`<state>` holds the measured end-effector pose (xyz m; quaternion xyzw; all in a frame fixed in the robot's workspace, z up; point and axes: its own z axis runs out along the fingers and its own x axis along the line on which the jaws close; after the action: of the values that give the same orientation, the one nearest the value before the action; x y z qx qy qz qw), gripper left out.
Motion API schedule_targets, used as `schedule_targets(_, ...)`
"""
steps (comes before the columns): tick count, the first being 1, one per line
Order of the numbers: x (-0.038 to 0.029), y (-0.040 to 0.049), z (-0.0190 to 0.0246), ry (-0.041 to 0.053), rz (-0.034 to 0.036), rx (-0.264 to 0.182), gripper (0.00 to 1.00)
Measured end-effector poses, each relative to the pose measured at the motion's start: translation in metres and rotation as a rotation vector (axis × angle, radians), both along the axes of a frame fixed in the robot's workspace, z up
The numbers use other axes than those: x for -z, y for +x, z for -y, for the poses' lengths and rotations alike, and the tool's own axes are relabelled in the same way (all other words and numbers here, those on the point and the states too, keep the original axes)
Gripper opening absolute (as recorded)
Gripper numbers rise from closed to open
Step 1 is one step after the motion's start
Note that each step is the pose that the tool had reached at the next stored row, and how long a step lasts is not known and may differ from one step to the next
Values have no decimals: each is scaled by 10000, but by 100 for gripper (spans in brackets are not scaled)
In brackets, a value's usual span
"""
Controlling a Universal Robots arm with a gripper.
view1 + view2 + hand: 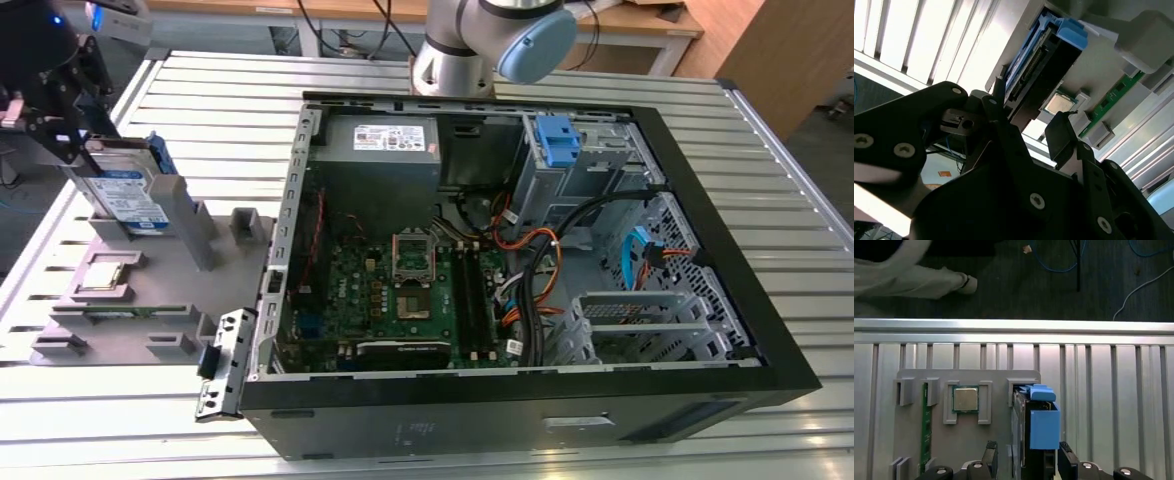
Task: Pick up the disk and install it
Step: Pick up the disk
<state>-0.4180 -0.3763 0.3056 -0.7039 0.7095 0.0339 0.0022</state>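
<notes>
— Where is the disk (pixel 130 196) sitting?
— It is standing on edge in a slot of the grey holder (pixel 134 330), at the exterior view's left, beside the open computer case (pixel 441 425).
— And the gripper (pixel 1027 449)?
— It is hovering with its jaws part open, straddling the disk, one finger (pixel 990 452) on each side.

The arm (pixel 454 55) was built of silver-grey cylindrical segments, and one joint was closed by a round light-blue cap (pixel 537 45). The gripper (pixel 1026 112) was made wholly of matt black parts: broad, flat linkage plates (pixel 884 125) with rounded ends, from which two narrower black fingers (pixel 1061 135) were carried. The plates were fastened with silver round-headed screws (pixel 904 149), and like screws were seen by the finger roots in the first wrist view.
</notes>
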Motion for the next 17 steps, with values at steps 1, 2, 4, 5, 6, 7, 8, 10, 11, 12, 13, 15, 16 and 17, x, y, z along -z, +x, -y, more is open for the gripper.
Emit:
schedule_targets(1, -1, 5, 0, -1, -1, -15, 59)
schedule_targets(2, 1, 16, 0, 0, 1, -38, 59)
schedule_targets(4, 1, 29, 0, 0, 0, -63, 59)
schedule_targets(5, 1, 34, 0, 0, 1, -74, 59)
schedule_targets(6, 2, 38, -1, 0, 0, -87, 59)
schedule_targets(7, 3, 42, -2, 0, 1, -99, 59)
schedule_targets(8, 4, 45, -3, 0, 1, -110, 59)
schedule_targets(10, 9, 49, -4, 1, 3, -135, 59)
schedule_targets(11, 12, 50, -4, 0, 0, -145, 59)
schedule_targets(12, 15, 51, -4, -1, -1, -155, 59)
schedule_targets(13, 17, 51, -5, -1, -2, -165, 59)
schedule_targets(15, 24, 53, -5, 0, 0, -183, 59)
schedule_targets(16, 27, 55, -5, 0, 1, -191, 59)
schedule_targets(17, 28, 55, -5, 0, 0, -199, 59)
